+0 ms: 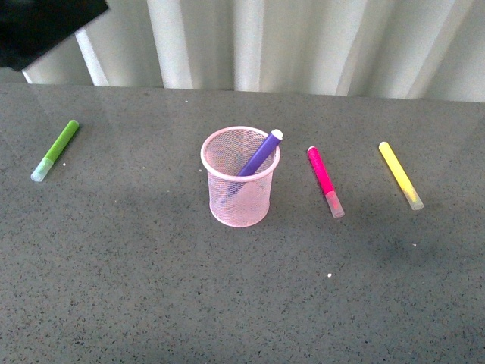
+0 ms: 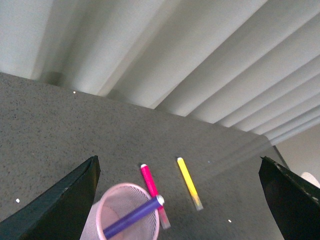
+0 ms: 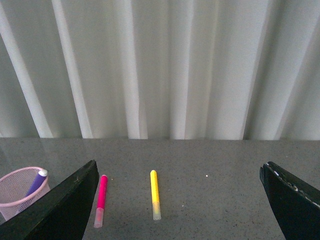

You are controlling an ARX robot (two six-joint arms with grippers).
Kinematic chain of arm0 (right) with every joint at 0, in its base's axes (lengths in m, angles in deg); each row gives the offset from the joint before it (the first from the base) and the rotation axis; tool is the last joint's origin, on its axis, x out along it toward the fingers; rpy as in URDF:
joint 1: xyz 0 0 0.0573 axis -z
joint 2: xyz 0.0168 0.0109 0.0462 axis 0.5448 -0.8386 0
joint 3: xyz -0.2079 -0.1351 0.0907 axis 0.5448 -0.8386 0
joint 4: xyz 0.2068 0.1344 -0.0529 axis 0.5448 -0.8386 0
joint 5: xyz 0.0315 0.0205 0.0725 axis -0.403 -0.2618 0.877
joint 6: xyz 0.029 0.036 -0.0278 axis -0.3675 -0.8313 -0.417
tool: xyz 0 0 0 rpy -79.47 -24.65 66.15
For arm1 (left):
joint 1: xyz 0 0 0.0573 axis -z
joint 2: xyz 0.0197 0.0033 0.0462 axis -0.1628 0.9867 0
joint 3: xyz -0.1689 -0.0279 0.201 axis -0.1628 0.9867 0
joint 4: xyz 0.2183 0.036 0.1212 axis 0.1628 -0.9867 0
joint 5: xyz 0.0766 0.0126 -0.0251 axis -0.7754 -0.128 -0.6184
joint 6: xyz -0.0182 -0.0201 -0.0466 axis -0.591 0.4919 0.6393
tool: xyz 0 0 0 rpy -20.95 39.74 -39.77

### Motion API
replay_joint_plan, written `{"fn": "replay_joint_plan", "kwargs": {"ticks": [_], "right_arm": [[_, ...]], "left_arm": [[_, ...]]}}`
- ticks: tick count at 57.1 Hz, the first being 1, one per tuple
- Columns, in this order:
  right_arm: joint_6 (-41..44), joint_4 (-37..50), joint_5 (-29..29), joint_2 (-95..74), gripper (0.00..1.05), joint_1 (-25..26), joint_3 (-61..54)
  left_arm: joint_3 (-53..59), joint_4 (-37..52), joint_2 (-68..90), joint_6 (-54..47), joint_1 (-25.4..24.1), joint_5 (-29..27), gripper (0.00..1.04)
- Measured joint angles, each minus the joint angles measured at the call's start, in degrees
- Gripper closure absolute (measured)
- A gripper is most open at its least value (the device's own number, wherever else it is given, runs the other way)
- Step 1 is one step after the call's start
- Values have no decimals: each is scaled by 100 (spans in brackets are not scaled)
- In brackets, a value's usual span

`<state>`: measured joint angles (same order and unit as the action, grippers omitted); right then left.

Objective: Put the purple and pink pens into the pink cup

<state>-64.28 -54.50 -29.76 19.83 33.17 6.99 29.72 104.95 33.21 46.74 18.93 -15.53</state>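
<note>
The pink cup stands upright at the table's middle. The purple pen leans inside it, its end poking over the rim. The pink pen lies flat on the table just right of the cup. Part of one gripper shows in the front view. The left wrist view shows the cup, purple pen and pink pen below my open left gripper. The right wrist view shows the cup, pink pen and my open, empty right gripper above the table.
A lime-green marker lies at the far left. A yellow marker lies right of the pink pen, seen also in the right wrist view. White curtains hang behind the grey table.
</note>
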Motion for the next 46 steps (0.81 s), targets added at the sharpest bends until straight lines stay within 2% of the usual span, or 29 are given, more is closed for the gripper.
{"fn": "replay_joint_plan", "kwargs": {"ticks": [5, 12, 22, 23, 25, 28, 31, 38, 42, 46], "right_arm": [[2, 0, 0, 0, 7, 0, 0], [0, 0, 0, 0, 7, 0, 0], [0, 0, 0, 0, 7, 0, 0], [0, 0, 0, 0, 7, 0, 0], [0, 0, 0, 0, 7, 0, 0], [0, 0, 0, 0, 7, 0, 0], [0, 0, 0, 0, 7, 0, 0], [0, 0, 2, 0, 7, 0, 0], [0, 0, 0, 0, 7, 0, 0], [2, 0, 0, 0, 7, 0, 0]], "left_arm": [[380, -855, -1150, -94, -815, 769, 7], [767, -1637, -2168, -308, -1853, 1495, 7], [1279, -1853, -2780, -415, -3180, 2426, 7], [1309, -1836, -2785, -424, -3228, 2402, 7], [1499, -1473, -2793, -715, -3250, 1987, 11], [2004, -470, -2876, -1447, -3189, 876, 22], [2387, 17, -3134, -2208, -2983, 87, 34], [2643, -37, -3630, -2741, -2649, -374, 54], [2813, -238, -3993, -2938, -2369, -632, 72], [2938, -398, -4240, -2999, -2192, -793, 84]]}}
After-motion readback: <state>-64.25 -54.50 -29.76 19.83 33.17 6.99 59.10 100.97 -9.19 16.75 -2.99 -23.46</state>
